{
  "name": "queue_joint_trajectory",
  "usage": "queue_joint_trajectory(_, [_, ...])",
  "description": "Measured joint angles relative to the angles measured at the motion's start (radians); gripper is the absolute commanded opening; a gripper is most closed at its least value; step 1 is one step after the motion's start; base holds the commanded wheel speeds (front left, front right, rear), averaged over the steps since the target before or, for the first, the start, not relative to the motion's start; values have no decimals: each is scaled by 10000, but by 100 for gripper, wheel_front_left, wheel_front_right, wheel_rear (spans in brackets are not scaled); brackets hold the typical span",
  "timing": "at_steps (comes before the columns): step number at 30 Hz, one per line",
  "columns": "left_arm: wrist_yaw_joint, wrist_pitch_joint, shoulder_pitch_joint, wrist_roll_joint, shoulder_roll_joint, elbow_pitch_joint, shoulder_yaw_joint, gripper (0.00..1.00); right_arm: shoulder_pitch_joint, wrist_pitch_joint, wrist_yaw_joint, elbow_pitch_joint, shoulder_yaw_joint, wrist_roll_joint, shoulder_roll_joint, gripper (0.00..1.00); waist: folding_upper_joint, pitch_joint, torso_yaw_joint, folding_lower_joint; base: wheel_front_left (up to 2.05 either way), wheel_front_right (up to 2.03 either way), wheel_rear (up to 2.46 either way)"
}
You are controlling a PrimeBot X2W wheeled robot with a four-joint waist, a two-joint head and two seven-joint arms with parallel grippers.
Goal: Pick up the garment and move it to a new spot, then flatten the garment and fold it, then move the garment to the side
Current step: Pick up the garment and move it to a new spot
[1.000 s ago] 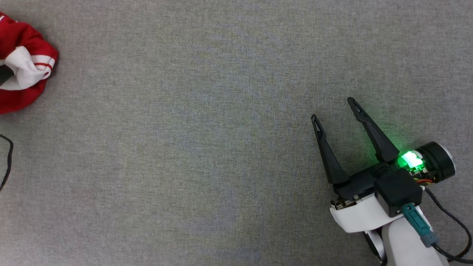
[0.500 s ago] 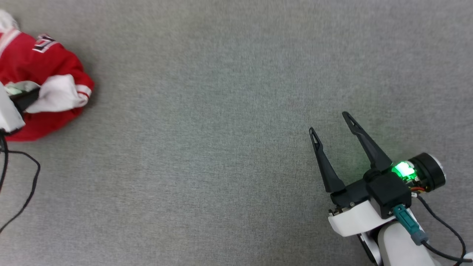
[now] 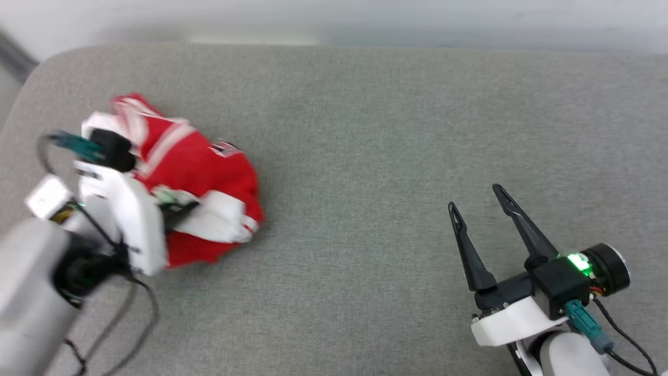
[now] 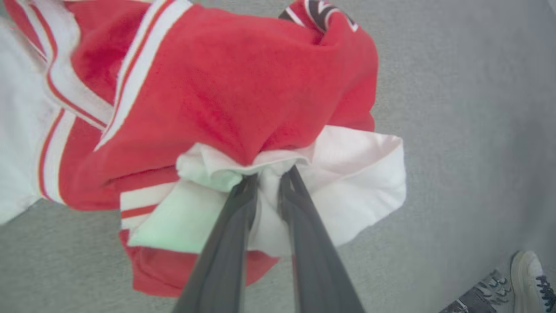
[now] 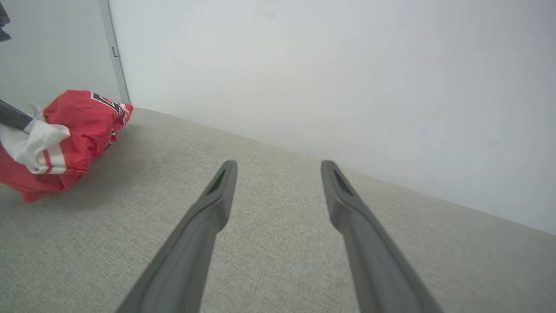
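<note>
One grey fabric surface [image 3: 365, 130] spreads across the head view, with a pale wall [image 5: 347, 65] behind it. One garment [image 3: 209, 167], red with white striped trim and a scrap of black lettering, sits bunched at the surface's left side, near the rounded far corner. There are two pincers. The left pincer [image 4: 269, 178] is clenched on a white fold of the garment, its fingers nearly together with cloth pinched between them. The right pincer [image 3: 475, 197] is spread wide, grasping nothing, well apart from the garment. One pale laced shoe [image 4: 527, 278] shows at the left wrist view's lower right corner.
</note>
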Motion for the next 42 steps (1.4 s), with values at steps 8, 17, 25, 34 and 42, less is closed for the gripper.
queue_joint_trajectory(8, [0, -913, 420, 692, -2046, -430, -1607, 0, 202, 0, 0, -8, -347, 157, 2, 100, 0, -558, -719, 0, 0, 0, 0])
queue_joint_trajectory(17, [117, -2121, 151, 1574, -4709, 1139, -2537, 0, 242, -2, 0, -148, -546, 261, 0, 100, 0, -753, -1810, 1, 0, 0, 0])
queue_joint_trajectory(25, [104, -2801, -761, 2040, -6330, 2736, -2978, 0, 216, 0, 0, -280, -731, 523, 2, 100, 0, -553, -2838, 2, 0, 0, 0])
queue_joint_trajectory(34, [10, -4452, -1358, 2326, -7043, 3488, -3676, 100, 188, -2, 0, -345, -1252, 771, -2, 100, 0, -489, -3365, 2, 0, 0, 0])
queue_joint_trajectory(42, [0, -7104, -1785, 2817, -6544, 3634, -3664, 100, 400, -2, 0, -238, -1304, 635, 2, 100, 0, -919, -2768, 2, 0, 0, 0])
